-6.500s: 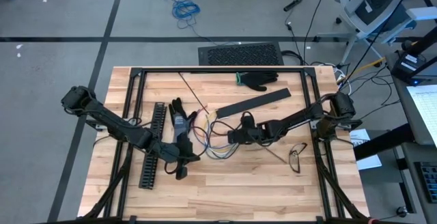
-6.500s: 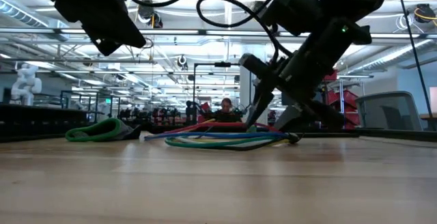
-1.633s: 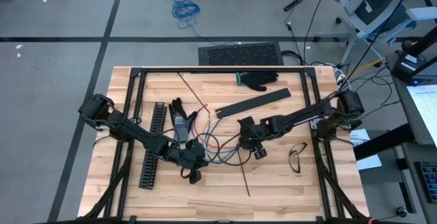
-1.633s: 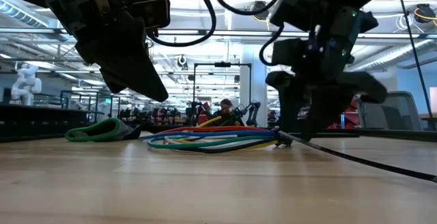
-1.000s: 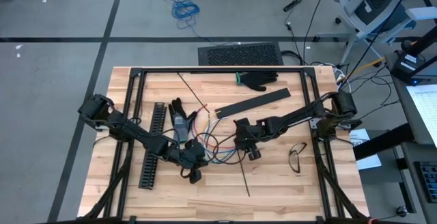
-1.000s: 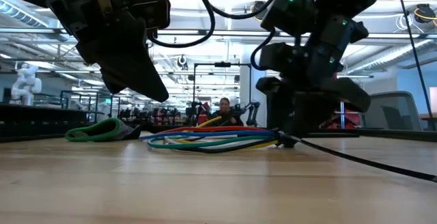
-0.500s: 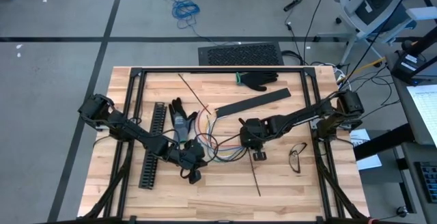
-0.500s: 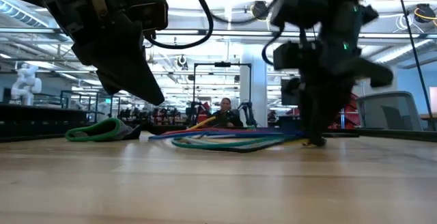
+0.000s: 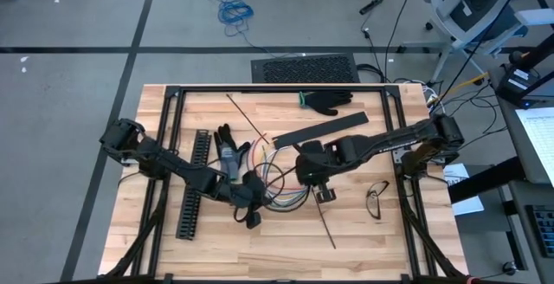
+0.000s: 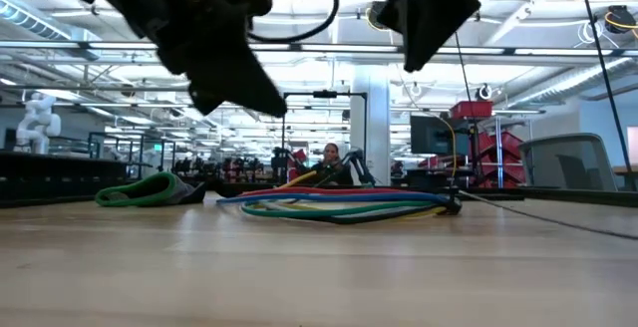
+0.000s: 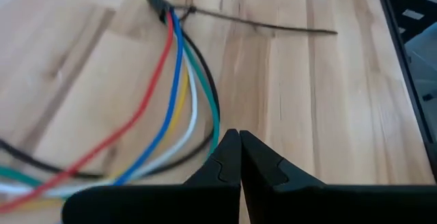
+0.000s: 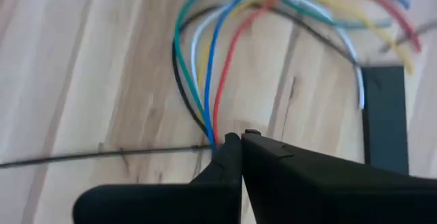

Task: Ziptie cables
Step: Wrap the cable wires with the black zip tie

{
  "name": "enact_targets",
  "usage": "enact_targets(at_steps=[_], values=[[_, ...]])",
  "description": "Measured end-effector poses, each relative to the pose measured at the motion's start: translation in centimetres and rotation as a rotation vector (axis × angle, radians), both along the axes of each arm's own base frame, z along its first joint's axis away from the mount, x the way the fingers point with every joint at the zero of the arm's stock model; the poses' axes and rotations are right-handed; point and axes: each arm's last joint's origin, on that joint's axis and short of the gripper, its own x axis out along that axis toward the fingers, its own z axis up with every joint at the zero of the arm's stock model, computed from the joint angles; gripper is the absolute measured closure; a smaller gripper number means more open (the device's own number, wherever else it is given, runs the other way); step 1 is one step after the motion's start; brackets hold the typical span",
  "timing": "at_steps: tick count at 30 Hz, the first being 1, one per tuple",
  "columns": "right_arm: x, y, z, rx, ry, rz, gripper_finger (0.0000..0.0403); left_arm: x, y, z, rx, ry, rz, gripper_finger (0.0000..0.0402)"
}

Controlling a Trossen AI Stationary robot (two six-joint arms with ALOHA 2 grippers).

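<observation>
Now the cables (image 9: 279,184) are lying near the middle of the tabletop (image 9: 286,241), their coloured strands fanning out toward nine o'clock and gathering into a tied point at about three o'clock of the bundle. A thin black zip tie (image 9: 327,229) is trailing from that point toward five o'clock across the wood. The right gripper (image 9: 317,189) is hanging high over the tied end, jaws pressed together with nothing seen between them. The left gripper (image 9: 253,204) is hovering at the bundle's seven o'clock edge, jaws likewise closed and empty, tips pointing at the loops. A black slotted channel (image 9: 192,184) is lying at nine o'clock, and a flat black strip (image 9: 320,129) at one o'clock.
</observation>
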Motion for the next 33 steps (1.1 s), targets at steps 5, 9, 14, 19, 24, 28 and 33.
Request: enact_targets(at_steps=[5,9,14,19,24,28,33], values=[[-1.5,-0.5,-2.4,-0.024,0.156,-0.032,0.0402,0.5,0.6,0.4,0.021,-0.011,0.003,0.0397],[-2.2,-0.1,-5.7,0.025,0.178,0.007,0.0382,0.4,0.5,0.4,0.007,-0.007,-0.004,0.0397],[-2.7,0.0,-9.0,0.035,0.126,0.050,0.0312,0.2,0.1,0.3,0.004,-0.004,-0.019,0.0397],[-3.0,-0.5,-10.4,0.018,0.121,0.089,0.0240,0.2,0.0,0.3,-0.031,-0.001,0.013,0.0397],[-2.6,-1.4,-11.6,-0.009,0.136,0.144,0.0217,0.2,0.1,0.3,-0.019,-0.006,0.039,0.0397],[-1.8,-2.0,-12.5,-0.018,0.118,0.162,0.0226,0.2,0.2,0.3,-0.050,-0.001,0.073,0.0397],[-1.5,-2.5,-14.0,-0.022,0.179,0.193,0.0252,0.2,0.2,0.2,-0.043,0.005,0.089,0.0397]])
